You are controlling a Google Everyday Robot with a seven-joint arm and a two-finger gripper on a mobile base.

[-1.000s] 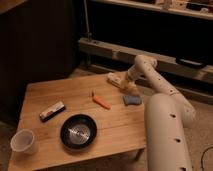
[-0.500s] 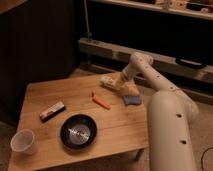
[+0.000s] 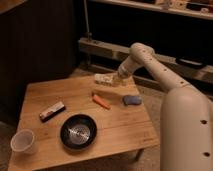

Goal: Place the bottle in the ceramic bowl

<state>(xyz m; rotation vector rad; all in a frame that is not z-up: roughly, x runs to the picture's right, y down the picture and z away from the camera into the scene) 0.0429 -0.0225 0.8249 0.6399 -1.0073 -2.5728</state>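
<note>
Carrot [image 3: 101, 101] and pad [image 3: 132, 100] lie mid-frame, above the bowl [image 3: 78, 132]; gripper [image 3: 116, 80], just above them, shut.

Colours on the light wooden table [image 3: 120, 125]

The gripper [image 3: 118, 79] at the far edge, with its arm, is off-white; the bowl [image 3: 78, 132] black with silvery rings, the stick [image 3: 101, 102] orange, the pad [image 3: 132, 100] blue, the cup [image 3: 22, 141] whitish.
</note>
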